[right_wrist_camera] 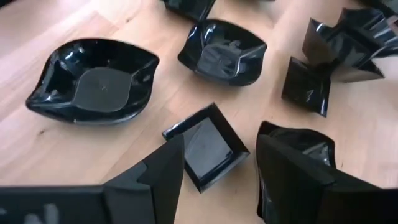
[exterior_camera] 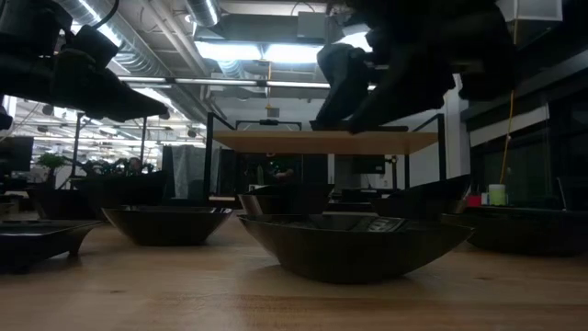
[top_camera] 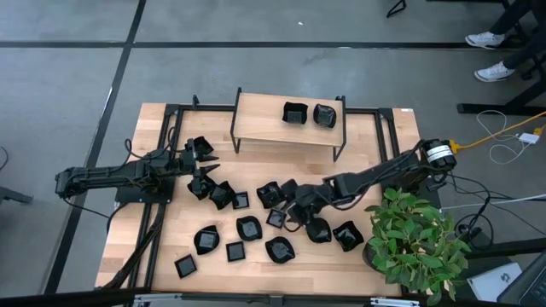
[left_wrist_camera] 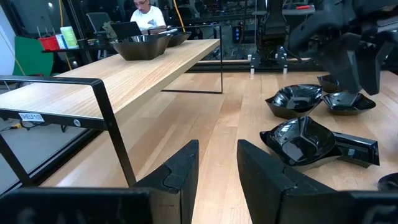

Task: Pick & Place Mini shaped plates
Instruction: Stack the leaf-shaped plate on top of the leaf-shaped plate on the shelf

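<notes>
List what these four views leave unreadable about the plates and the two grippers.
- High view: the plates by the left gripper overlap, black on black; their count and outlines are unclear.
- High view: the right gripper covers whatever lies under it.
- Low view: the nearest plate blocks those behind; the arms are silhouettes against ceiling lights.
- Right wrist view: the right gripper's open fingers hide part of the small square plate.
- Left wrist view: the shelf's plates show only their sides.

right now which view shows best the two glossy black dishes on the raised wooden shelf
The high view: both glossy black dishes sit side by side on the raised wooden shelf. The left wrist view catches them far off, the low view hardly, the right wrist view not at all.
</notes>
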{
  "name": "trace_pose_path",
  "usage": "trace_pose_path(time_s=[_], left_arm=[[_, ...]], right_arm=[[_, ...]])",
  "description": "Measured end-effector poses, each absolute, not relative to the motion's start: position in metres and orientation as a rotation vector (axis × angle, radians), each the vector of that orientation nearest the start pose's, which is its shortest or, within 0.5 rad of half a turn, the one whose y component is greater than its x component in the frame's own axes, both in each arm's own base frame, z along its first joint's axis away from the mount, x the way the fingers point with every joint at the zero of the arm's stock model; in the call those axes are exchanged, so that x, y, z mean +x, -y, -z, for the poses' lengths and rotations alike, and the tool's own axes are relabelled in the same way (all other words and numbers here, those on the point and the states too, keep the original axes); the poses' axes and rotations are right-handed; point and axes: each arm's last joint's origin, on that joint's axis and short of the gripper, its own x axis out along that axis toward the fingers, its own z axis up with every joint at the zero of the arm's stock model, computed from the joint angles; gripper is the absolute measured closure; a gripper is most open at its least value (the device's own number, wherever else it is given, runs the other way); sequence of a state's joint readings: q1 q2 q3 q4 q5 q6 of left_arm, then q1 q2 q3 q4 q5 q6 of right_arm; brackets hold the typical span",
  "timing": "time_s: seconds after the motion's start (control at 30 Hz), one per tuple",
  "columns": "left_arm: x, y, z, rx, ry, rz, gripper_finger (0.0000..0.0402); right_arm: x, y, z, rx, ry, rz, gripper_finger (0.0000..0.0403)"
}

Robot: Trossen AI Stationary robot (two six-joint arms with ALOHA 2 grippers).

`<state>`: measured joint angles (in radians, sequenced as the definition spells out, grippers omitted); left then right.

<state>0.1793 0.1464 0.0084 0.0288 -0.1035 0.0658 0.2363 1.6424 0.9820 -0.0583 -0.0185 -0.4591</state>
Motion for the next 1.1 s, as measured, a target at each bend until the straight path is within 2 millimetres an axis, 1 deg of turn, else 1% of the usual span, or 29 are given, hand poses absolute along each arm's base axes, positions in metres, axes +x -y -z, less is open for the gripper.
trace_pose_path(time_s=[0.13, 0.5, 0.73, 0.97, 1.1], left_arm=[[0.104, -0.022, -0.157, 0.061, -0.119, -0.279, 0.0297], [0.104, -0.022, -0.157, 0.061, -0.119, -0.279, 0.0297], [0.103, -0.022, -0.157, 0.061, -0.119, -0.279, 0.0297], [0.103, -0.022, -0.157, 0.061, -0.119, -0.279, 0.0297], [0.104, -0.022, -0.157, 0.061, -0.119, -0.278, 0.0297]], right_arm=[[0.331, -0.078, -0.196, -0.529, -0.652, -0.406, 0.0201], [0.336, -0.064, -0.199, -0.541, -0.628, -0.369, 0.0201], [0.336, -0.064, -0.199, -0.54, -0.624, -0.369, 0.0201], [0.335, -0.07, -0.198, -0.545, -0.629, -0.384, 0.0201], [0.338, -0.072, -0.189, -0.549, -0.647, -0.394, 0.0201]])
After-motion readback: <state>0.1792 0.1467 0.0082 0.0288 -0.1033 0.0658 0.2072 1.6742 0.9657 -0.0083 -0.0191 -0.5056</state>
